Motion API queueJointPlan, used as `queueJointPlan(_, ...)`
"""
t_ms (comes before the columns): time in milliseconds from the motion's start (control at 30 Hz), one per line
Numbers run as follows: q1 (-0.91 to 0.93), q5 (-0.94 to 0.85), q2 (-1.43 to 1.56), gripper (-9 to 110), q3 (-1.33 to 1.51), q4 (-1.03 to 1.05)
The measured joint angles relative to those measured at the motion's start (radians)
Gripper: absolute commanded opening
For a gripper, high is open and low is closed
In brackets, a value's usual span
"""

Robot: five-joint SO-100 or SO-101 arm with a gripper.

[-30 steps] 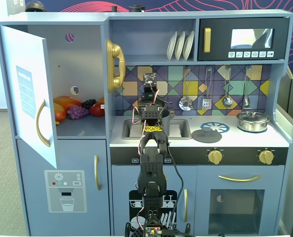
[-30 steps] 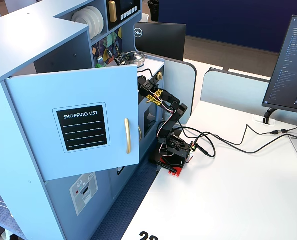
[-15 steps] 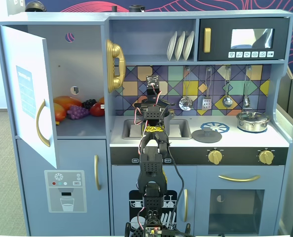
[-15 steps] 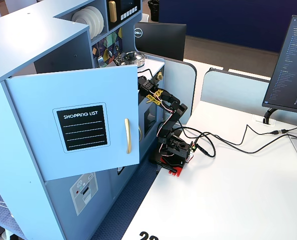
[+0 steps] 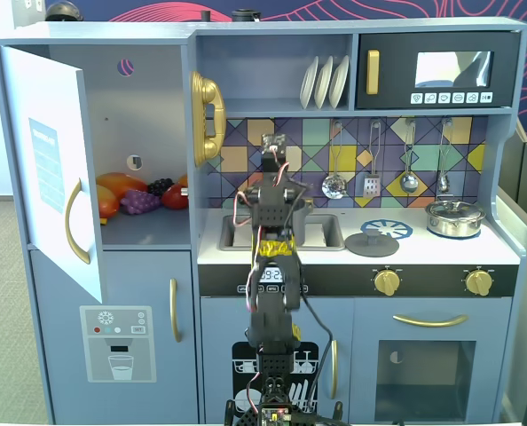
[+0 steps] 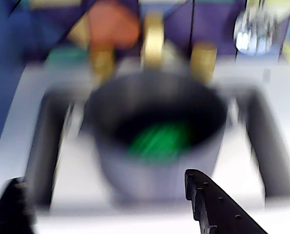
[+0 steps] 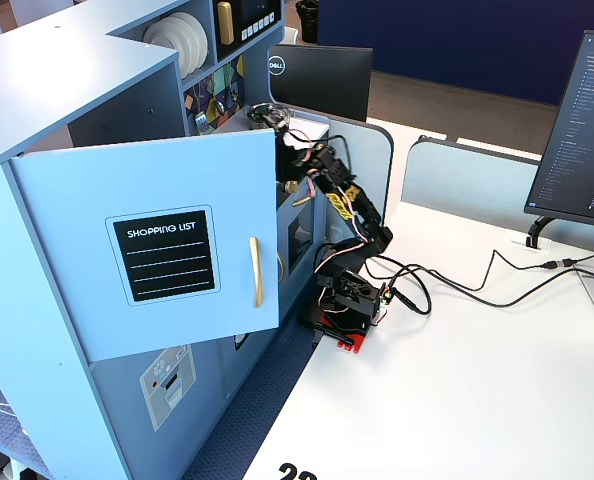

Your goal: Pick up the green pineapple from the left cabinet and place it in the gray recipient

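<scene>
Three plates (image 5: 324, 82), four hanging utensils (image 5: 389, 160)

One fixed view faces the toy kitchen (image 5: 334, 222) head-on; another looks down from its left side. The blurred wrist view hangs close above the sink's gray recipient (image 6: 155, 141).

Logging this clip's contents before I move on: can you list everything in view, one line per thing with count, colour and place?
green pineapple: one, green, inside the gray pot
gray recipient: one, dark gray, in the sink
left cabinet: one, blue-gray, door open, left in a fixed view
toy fruits: several, orange, red, purple, on the cabinet shelf
plates: three, white, upper shelf
silver pot: one, shiny, lidded, counter right
flat lid: one, gray, counter right of sink
utensils: four, silver, hanging on the backsplash
monitors: two, dark, one on the white desk, one behind the divider
arm: one, black, before the kitchen
gripper: jaws open, above the pot
</scene>
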Motion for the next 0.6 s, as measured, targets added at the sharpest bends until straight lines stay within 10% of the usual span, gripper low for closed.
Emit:
queueJointPlan(67,-0.002,0.005,0.112,0,0.049,0.104)
queueJointPlan(600,0.008,0.032,0.62,0,1.137,0.005)
